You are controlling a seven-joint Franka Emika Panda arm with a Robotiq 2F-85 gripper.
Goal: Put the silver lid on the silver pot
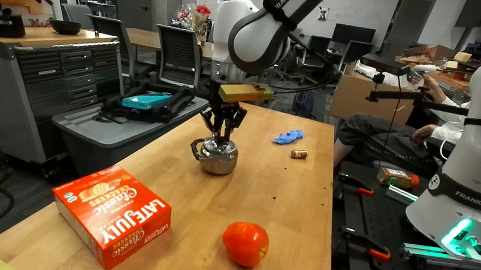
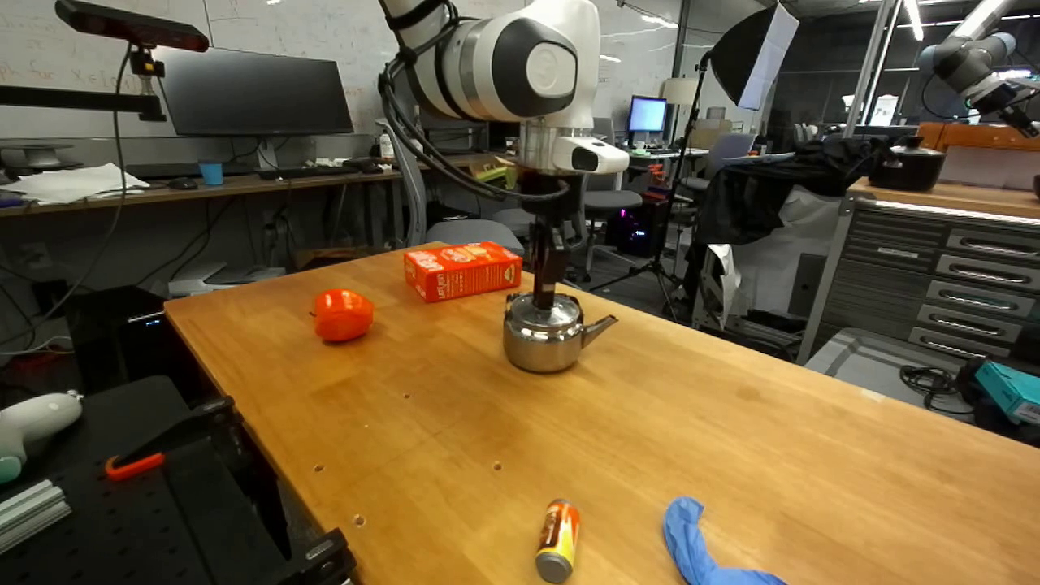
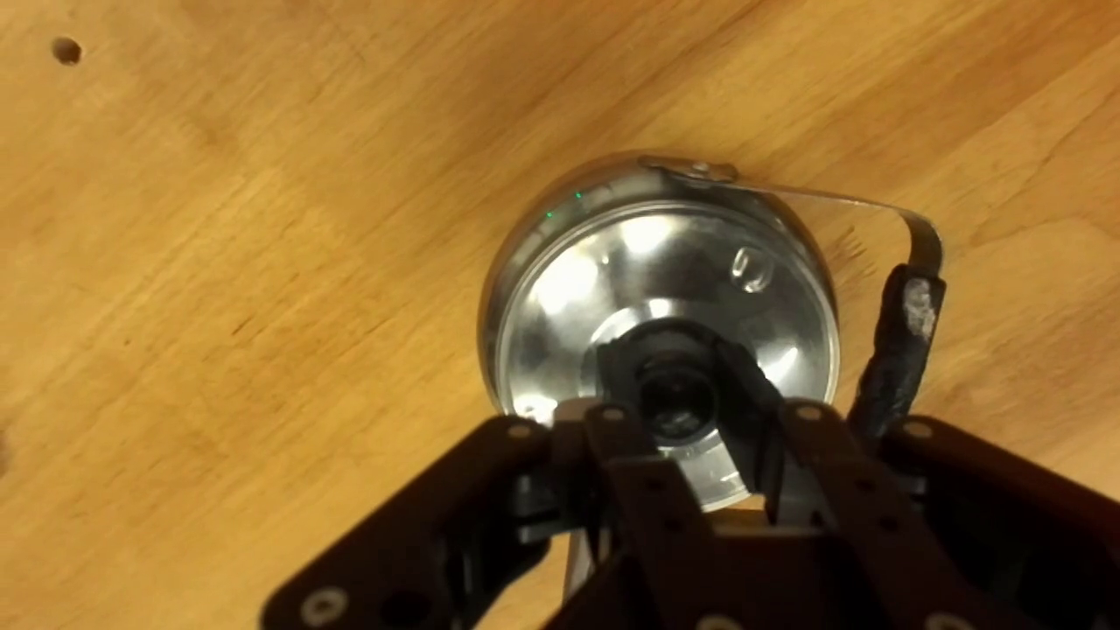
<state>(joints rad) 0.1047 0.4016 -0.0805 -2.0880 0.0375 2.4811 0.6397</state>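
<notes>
I am holding my gripper [image 3: 681, 376] at the bottom centre of the wrist view, and its two fingers [image 3: 619, 372] are pinching the black knob [image 3: 678, 404] of the lid [image 3: 560, 328]. The lid is lying over the mouth of the pot [image 2: 543, 351]; whether its rim is seating evenly all round, I cannot tell. The pot is standing upright on the table [image 1: 289, 222], its handle [image 3: 901, 341] leaning out to the right of the wrist view, its spout [image 2: 600, 328] pointing right in an exterior view.

Farther along, a cracker box [image 1: 112, 211] is lying flat at the lower left in an exterior view, and a red-orange fruit [image 1: 245, 243] is resting at the bottom centre. A can [image 2: 559, 540] is lying on its side at the bottom of an exterior view, a blue glove [image 2: 703, 552] sprawling near it, to the right.

Past the table, a grey bin [image 1: 101, 126] is standing at the left in an exterior view, and a person [image 1: 376, 132] is sitting at the right. Beyond the bin, a drawer cabinet [image 1: 80, 71] is filling the left, and a whiteboard [image 1: 354, 12] is covering the wall across the top.
</notes>
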